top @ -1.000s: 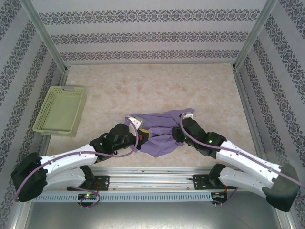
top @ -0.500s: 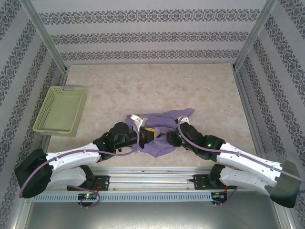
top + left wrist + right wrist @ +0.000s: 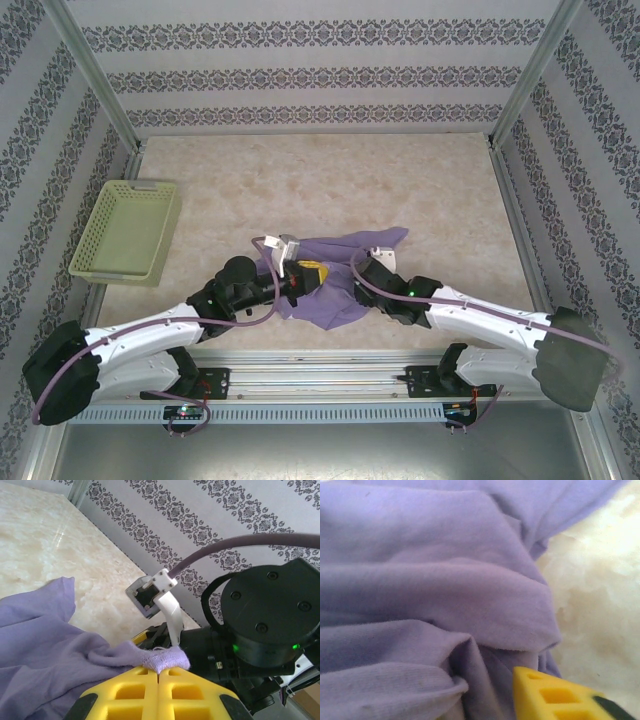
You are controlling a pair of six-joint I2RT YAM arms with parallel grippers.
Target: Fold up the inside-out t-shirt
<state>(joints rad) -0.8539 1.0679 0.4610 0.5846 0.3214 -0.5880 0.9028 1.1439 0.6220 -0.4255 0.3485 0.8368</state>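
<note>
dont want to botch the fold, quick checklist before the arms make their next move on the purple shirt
1. left gripper pinching the t-shirt: ok, fingers shut on an edge of it.
2. right gripper gripping cloth: cannot tell, one yellow finger is seen beside the folds.
3. t-shirt spread flat: not ok, it is bunched and creased.
4. t-shirt wholly on the table: not ok, the left gripper holds part of it up.
5. basket apart from the t-shirt: ok, it sits off to the left.

A yellow-green plastic basket (image 3: 125,232) sits at the left edge of the pale marbled surface (image 3: 330,185). Walls (image 3: 320,70) with dark flowery stripes stand around it on three sides.
</note>
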